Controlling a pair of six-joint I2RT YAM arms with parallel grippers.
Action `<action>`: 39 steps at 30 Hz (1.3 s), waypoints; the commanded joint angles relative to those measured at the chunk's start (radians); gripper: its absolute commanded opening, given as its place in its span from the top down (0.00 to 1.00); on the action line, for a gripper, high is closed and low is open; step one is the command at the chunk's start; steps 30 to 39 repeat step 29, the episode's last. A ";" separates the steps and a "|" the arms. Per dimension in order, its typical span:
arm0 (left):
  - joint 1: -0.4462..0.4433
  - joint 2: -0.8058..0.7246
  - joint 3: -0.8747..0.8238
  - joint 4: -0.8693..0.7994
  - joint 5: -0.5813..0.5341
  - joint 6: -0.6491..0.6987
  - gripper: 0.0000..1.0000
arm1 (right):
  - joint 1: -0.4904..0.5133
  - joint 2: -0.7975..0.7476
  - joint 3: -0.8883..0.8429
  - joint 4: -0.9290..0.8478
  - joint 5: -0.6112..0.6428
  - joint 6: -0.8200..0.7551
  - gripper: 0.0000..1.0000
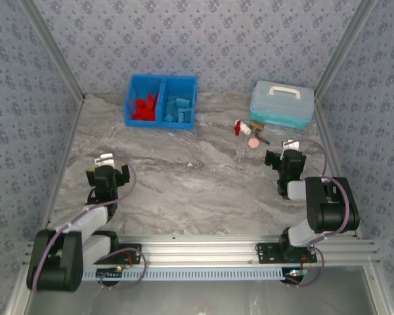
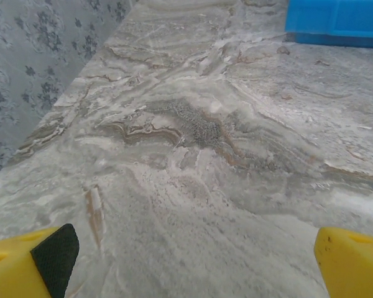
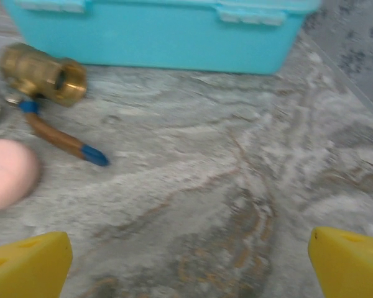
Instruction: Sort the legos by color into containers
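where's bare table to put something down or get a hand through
Widest bare patch: the middle of the table, from the blue bin forward to the near rail. Also bare: the strip between bin and left wall. Crowded: right in front of the teal box, where the white valve, brass valve and pink disc sit close together.

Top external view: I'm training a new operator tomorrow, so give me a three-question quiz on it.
1. True or false: the red legos lie in the blue bin's right compartment.
2. The left claw is: A shut on a lego, B open, C shut empty.
3. Which container stands nearest the right claw?
Key: 1 false, left compartment; 2 B; 3 the teal lidded box.
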 commanded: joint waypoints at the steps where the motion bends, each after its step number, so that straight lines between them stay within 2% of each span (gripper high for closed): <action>1: 0.041 0.141 0.073 0.258 0.111 0.007 0.01 | -0.007 -0.003 0.013 0.034 -0.093 -0.037 0.00; 3: 0.060 0.253 0.132 0.299 0.163 -0.009 0.01 | -0.023 -0.004 0.022 0.008 -0.162 -0.043 0.00; 5: 0.067 0.382 0.205 0.271 0.187 -0.008 0.01 | -0.027 -0.004 0.024 0.009 -0.169 -0.043 0.00; 6: 0.067 0.433 0.188 0.367 0.235 0.014 0.01 | -0.027 -0.004 0.023 0.010 -0.169 -0.043 0.00; 8: 0.069 0.410 0.201 0.295 0.230 0.003 0.01 | -0.027 -0.002 0.023 0.009 -0.169 -0.044 0.00; 9: 0.070 0.421 0.193 0.334 0.229 0.008 0.01 | -0.028 -0.002 0.024 0.008 -0.171 -0.044 0.00; 10: 0.069 0.413 0.203 0.294 0.230 0.005 0.01 | -0.028 -0.003 0.023 0.008 -0.171 -0.044 0.00; 39: 0.069 0.415 0.200 0.309 0.229 0.006 0.01 | -0.029 -0.004 0.022 0.012 -0.184 -0.046 0.00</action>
